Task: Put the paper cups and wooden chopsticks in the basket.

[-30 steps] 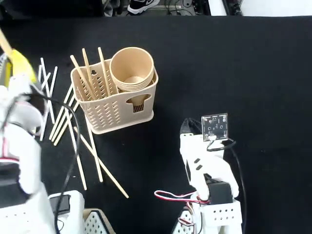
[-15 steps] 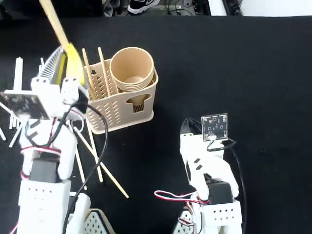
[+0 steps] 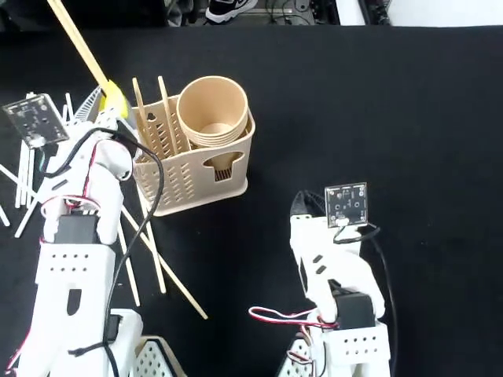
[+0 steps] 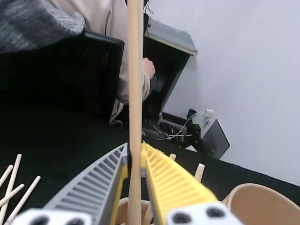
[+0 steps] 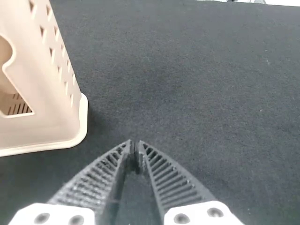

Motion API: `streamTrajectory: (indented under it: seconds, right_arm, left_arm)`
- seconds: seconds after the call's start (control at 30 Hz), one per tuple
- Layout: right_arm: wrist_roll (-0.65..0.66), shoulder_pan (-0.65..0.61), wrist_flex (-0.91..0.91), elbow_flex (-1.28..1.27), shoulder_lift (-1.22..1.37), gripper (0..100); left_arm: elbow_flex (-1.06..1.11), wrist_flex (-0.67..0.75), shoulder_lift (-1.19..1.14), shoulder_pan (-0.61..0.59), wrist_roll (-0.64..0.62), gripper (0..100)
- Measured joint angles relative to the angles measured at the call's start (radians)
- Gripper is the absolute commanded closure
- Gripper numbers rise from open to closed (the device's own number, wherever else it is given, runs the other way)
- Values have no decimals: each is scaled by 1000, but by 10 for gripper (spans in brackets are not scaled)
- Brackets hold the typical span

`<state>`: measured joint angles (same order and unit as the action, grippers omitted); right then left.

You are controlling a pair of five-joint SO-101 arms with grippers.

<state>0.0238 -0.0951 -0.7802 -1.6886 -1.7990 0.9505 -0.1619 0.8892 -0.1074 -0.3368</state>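
Observation:
A beige slotted basket [image 3: 206,180] stands left of the table's middle, with stacked paper cups [image 3: 212,111] in its right part and three chopsticks [image 3: 152,118] upright in its left part. My left gripper [image 3: 107,97] hangs at the basket's upper left corner, shut on a wooden chopstick [image 3: 77,42] that slants up and away. In the left wrist view that chopstick [image 4: 135,93] runs straight up between the grey and yellow fingers [image 4: 164,176], above the basket's rim [image 4: 262,201]. My right gripper [image 5: 134,151] hangs shut low over the mat, right of the basket [image 5: 37,89].
Several loose chopsticks [image 3: 157,267] lie on the black mat left of and in front of the basket, others [image 3: 23,177] beside the left arm. The right arm's base [image 3: 338,306] sits at front centre. The mat's right half is open.
The left arm swung from the far left edge over to the basket's left corner, carrying the chopstick down and over. The right arm stayed still.

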Motion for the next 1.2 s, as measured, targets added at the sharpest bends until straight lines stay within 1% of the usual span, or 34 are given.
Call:
streamTrajectory:
  seconds: [0.07,0.13,0.23,0.27,0.5,0.6,0.7,0.8,0.9,1.07,1.2]
  right_arm:
    - [0,0,0,0,0,979]
    - [0,0,0,0,0,979]
    - [0,0,0,0,0,979]
    - [0,0,0,0,0,979]
    - [0,0,0,0,0,979]
    - [0,0,0,0,0,979]
    - [0,0,0,0,0,979]
    - [0,0,0,0,0,979]
    - [0,0,0,0,0,979]
    - [0,0,0,0,0,979]
    - [0,0,0,0,0,979]
  left_arm:
    - [0,-5,0,11,0,962]
    - [0,-37,3,29,0,898]
    - [0,-124,43,55,0,784]
    - [0,-158,64,64,0,766]
    - [-5,-367,210,72,0,763]
    - [-75,-471,235,3,0,763]
    - [-199,-612,207,-104,0,762]
    - [-338,-775,107,-221,15,762]
    - [-454,-870,-54,-301,101,762]
    - [-609,-908,-394,-402,261,758]
    - [-744,-908,-680,-480,290,758]
